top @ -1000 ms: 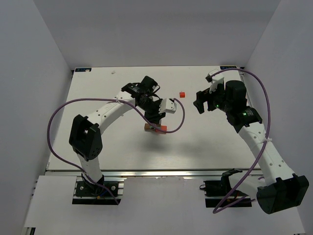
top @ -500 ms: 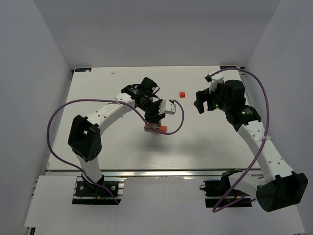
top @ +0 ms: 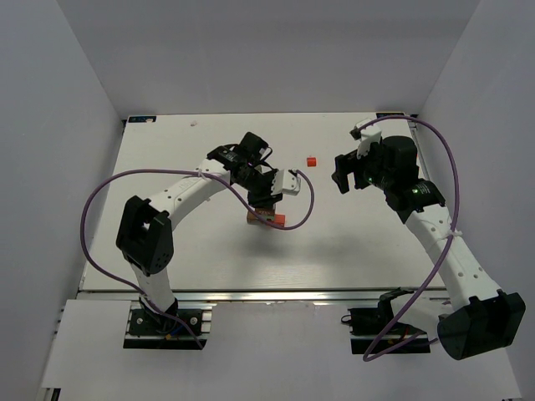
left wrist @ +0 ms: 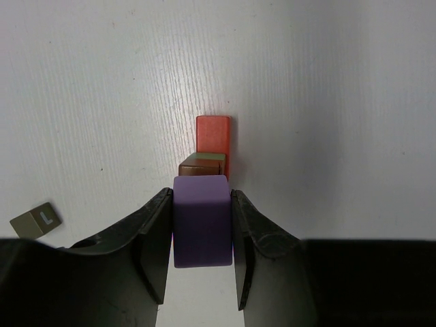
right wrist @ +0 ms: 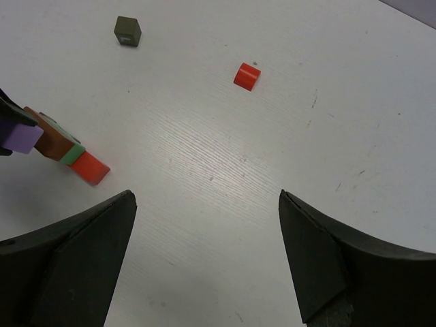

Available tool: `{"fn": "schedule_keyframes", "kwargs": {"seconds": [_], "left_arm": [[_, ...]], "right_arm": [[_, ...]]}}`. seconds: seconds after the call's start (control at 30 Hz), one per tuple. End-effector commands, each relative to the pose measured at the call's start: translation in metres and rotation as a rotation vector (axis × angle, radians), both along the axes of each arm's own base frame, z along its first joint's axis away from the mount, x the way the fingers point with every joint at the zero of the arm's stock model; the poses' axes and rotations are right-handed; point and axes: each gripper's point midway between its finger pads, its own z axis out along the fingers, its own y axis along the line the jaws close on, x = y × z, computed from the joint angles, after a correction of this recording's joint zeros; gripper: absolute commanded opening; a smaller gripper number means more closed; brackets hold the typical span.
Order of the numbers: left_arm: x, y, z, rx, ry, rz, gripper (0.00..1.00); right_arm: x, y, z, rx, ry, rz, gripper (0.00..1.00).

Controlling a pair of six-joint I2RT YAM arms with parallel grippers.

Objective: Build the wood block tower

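Near the middle of the white table point(top: 192, 251), the left claw point(left wrist: 199, 199) pinches a small lilac wooden cube point(left wrist: 200, 225) at one end of the low tower of brown, green and red wooden blocks point(left wrist: 212, 139), a loose red wooden cube point(top: 311, 159) lies farther right, and the right claw point(right wrist: 204, 211) hangs spread wide.

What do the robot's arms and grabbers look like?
The left arm and the right arm are made of white pieces with chunky black joints. A purple cable loops along each one. Tiny green lights glow on the right one. The left gripper and right gripper each have two smooth black fingers.
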Motion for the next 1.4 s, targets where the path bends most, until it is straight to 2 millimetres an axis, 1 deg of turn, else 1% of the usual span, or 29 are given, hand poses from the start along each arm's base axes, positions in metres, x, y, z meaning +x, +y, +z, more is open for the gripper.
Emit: {"fn": "schedule_keyframes", "kwargs": {"seconds": [0.0, 0.7, 0.87, 1.07, 1.37], "left_arm": [[0.002, -0.001, 0.019, -0.052, -0.048, -0.016, 0.0], [0.006, 0.0, 0.01, -0.051, -0.068, -0.01, 0.0], [0.009, 0.003, 0.004, -0.034, -0.074, 0.008, 0.0], [0.008, 0.003, 0.008, -0.041, -0.079, 0.0, 0.0], [0.01, 0.001, 0.007, -0.05, -0.083, 0.003, 0.0]], "right_arm": [[0.007, -0.003, 0.022, -0.001, -0.056, -0.013, 0.89], [0.009, -0.005, 0.018, -0.018, -0.043, -0.024, 0.89], [0.011, -0.006, 0.015, -0.026, -0.038, -0.027, 0.89], [0.012, -0.003, 0.013, -0.023, -0.027, -0.017, 0.89], [0.012, -0.003, 0.013, -0.022, -0.028, -0.019, 0.89]]}}
